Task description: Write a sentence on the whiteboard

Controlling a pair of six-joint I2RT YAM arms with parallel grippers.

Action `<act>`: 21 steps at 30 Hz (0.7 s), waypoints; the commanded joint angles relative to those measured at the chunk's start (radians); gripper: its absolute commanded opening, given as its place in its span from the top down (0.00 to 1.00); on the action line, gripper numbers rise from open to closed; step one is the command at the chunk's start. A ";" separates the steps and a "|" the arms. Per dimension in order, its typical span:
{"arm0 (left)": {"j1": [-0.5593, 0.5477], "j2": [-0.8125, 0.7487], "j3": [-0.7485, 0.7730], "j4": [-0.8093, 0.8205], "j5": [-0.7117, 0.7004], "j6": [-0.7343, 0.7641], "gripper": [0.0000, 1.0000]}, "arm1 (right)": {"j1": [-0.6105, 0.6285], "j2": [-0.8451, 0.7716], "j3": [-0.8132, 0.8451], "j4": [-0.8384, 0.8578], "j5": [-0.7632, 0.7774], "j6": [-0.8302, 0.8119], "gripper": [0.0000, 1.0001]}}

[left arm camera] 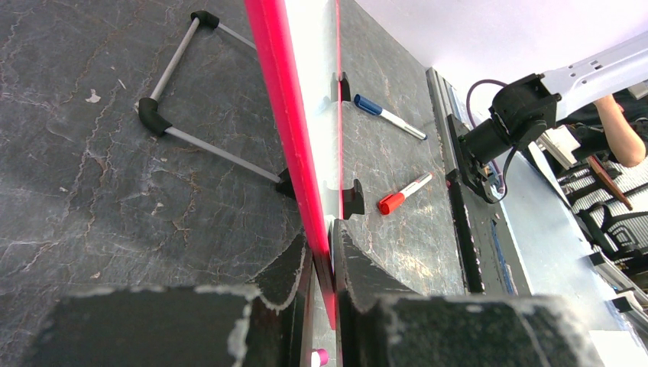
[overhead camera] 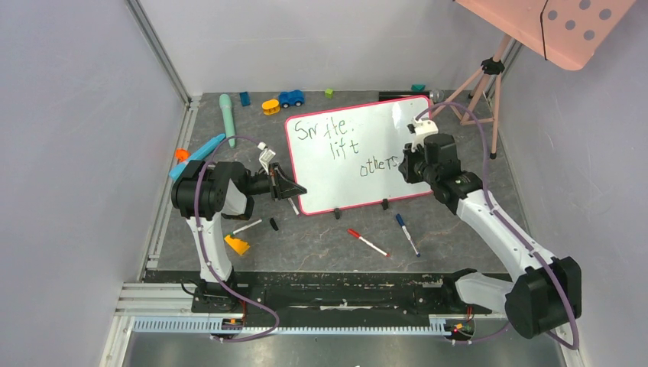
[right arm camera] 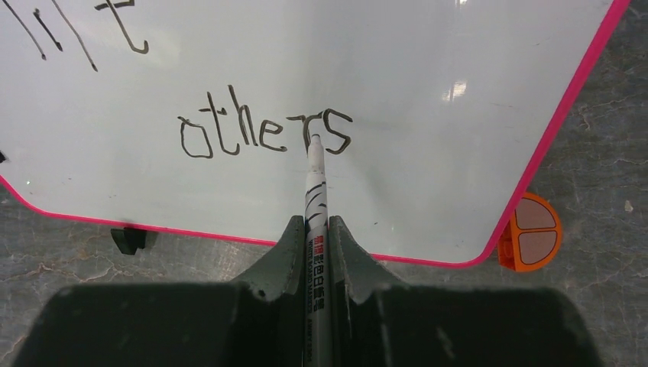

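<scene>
Grey marbled worktop [overhead camera: 321, 246], pale walls around. Whiteboard [overhead camera: 344, 187] stands on its black feet mid-worktop. Sentence [overhead camera: 345, 145] runs in three staggered black lines, the last word reading "others". Left tool [left arm camera: 322, 248] is pinched closed on the board's lower left frame edge. Right tool [right arm camera: 315, 229] is closed on a marker [right arm camera: 315, 180], tip touching the board at the final "r"/"s". Red-capped marker [overhead camera: 367, 242] and blue-capped marker [overhead camera: 406, 234] lie just in front of the board.

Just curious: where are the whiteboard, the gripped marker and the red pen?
whiteboard [overhead camera: 340, 183], top view, white face
gripped marker [right arm camera: 315, 206], right wrist view, printed barrel
red pen [left arm camera: 409, 190], left wrist view, white barrel
</scene>
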 commanded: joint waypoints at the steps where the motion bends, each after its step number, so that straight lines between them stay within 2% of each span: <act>1: -0.008 0.020 -0.005 0.066 0.036 0.087 0.84 | -0.005 -0.053 0.065 -0.005 0.039 -0.003 1.00; 21: -0.008 0.019 -0.005 0.066 0.038 0.089 0.81 | -0.005 -0.060 0.079 0.057 0.069 0.004 1.00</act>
